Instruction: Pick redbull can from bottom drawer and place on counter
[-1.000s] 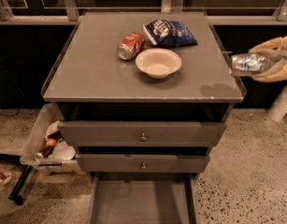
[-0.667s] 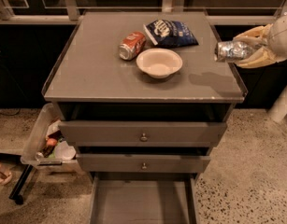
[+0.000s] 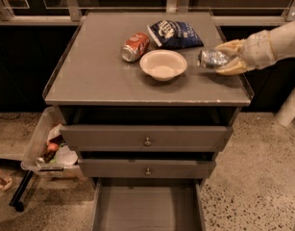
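Note:
The redbull can (image 3: 212,58), slim and silvery-blue, lies sideways in my gripper (image 3: 229,57), which is shut on it over the right side of the counter (image 3: 99,76). The pale fingers (image 3: 233,46) wrap the can from the right, with the white arm reaching in from the right edge. The can sits just right of the white bowl (image 3: 163,64). The bottom drawer (image 3: 147,208) is pulled open at the bottom of the view, its grey tray bare.
A red-orange soda can (image 3: 135,46) lies on its side on the counter beside a blue chip bag (image 3: 174,33). Two knobbed drawers (image 3: 147,137) are shut above the open one. A clear bin (image 3: 47,148) of items stands on the floor at left.
My gripper has carried the redbull can leftward and inward from beyond the counter's right edge to over the counter beside the bowl.

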`<state>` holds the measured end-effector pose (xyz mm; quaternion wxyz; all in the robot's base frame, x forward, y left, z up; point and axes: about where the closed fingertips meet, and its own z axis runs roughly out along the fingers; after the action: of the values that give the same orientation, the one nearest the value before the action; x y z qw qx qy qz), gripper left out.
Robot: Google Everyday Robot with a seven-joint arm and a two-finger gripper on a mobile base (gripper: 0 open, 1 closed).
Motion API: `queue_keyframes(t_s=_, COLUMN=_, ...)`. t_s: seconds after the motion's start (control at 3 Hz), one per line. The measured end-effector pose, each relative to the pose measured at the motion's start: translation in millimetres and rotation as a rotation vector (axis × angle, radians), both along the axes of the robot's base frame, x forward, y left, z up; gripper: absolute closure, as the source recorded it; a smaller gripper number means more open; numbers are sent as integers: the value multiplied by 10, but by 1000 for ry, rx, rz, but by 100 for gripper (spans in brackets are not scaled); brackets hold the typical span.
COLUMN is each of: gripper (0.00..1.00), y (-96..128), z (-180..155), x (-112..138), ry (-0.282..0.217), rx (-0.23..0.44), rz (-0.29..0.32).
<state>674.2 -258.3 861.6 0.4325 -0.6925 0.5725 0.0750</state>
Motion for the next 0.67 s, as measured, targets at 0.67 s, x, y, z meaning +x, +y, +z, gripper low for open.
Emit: queue_keyframes(t_s=0.67, gripper=57, y=5, z=-64, x=16, ry=8, rx=1, rz=1)
